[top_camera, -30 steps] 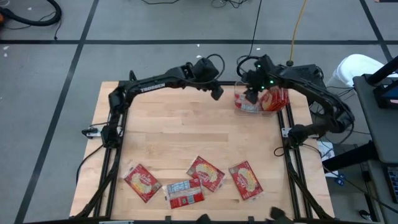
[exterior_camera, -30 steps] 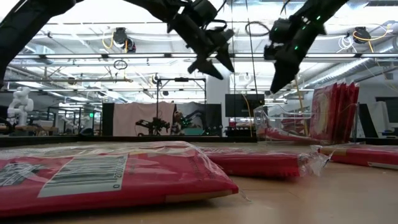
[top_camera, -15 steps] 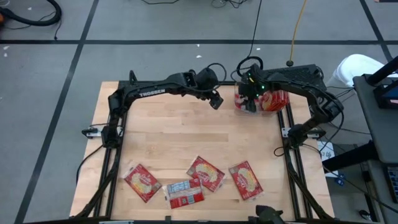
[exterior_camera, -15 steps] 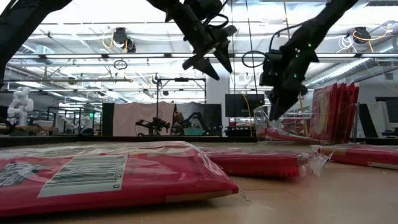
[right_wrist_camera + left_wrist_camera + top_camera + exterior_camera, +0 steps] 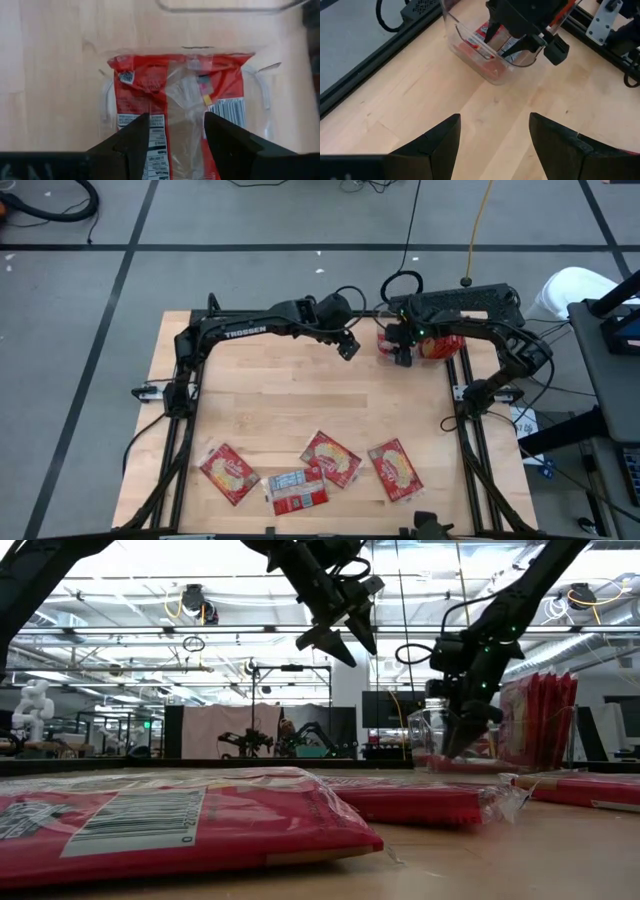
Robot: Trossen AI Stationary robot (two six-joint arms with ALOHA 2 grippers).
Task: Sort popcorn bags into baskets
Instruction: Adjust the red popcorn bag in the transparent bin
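Taking the clear basket (image 5: pixel 420 345) at the far right corner of the worktop (image 5: pixel 270 410) as the landmark: four popcorn bags lie well away from it along the near edge, the leftmost (image 5: pixel 229 473) face-up, next one (image 5: pixel 298 491) showing its label panel, then two more (image 5: pixel 330 459) and (image 5: pixel 394 469) closest to the basket's side.

The left hand (image 5: pixel 347 346) hovers above bare wood just left of the basket, fingers spread and holding nothing; over the last second it has slid a little toward the near edge without descending.

The right hand (image 5: pixel 403 352) has changed most. A second ago it was raised above the basket's left rim; now it has dropped to the basket, and its wrist camera looks straight down on a bag (image 5: pixel 175 105) lying flat inside, label side up, with its fingers (image 5: pixel 131 140) parted on either side and gripping nothing. More bags (image 5: pixel 535 720) stand upright against the basket's right wall.

I judge that this bag is about to be gripped inside the basket.
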